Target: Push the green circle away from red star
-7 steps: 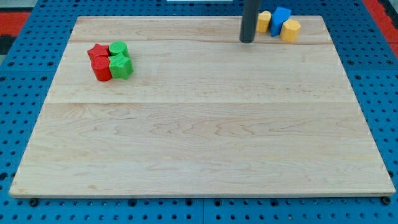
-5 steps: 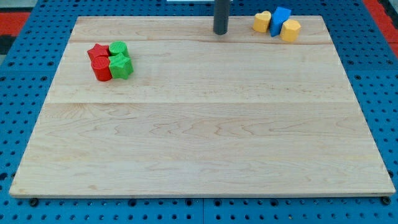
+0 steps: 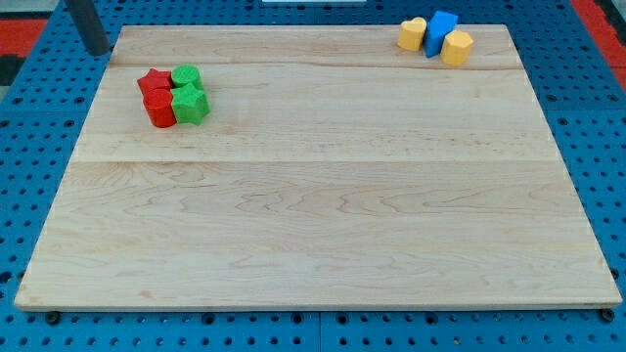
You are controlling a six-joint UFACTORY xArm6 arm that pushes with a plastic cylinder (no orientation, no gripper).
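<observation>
The green circle [image 3: 186, 77] sits near the board's top left, touching the red star [image 3: 153, 83] on its left. Below them lie a green star [image 3: 191, 104] and a red block [image 3: 160, 110], all four packed together. My tip [image 3: 98, 51] is at the view's top left, just off the board's top-left corner, up and to the left of the red star and apart from it.
A yellow heart [image 3: 412, 34], a blue block [image 3: 441, 29] and a yellow block [image 3: 457, 47] cluster at the board's top right. The wooden board [image 3: 323, 196] lies on a blue pegboard.
My tip has swept left along the board's top edge, from near the yellow and blue blocks to beyond the top-left corner. No block has moved.
</observation>
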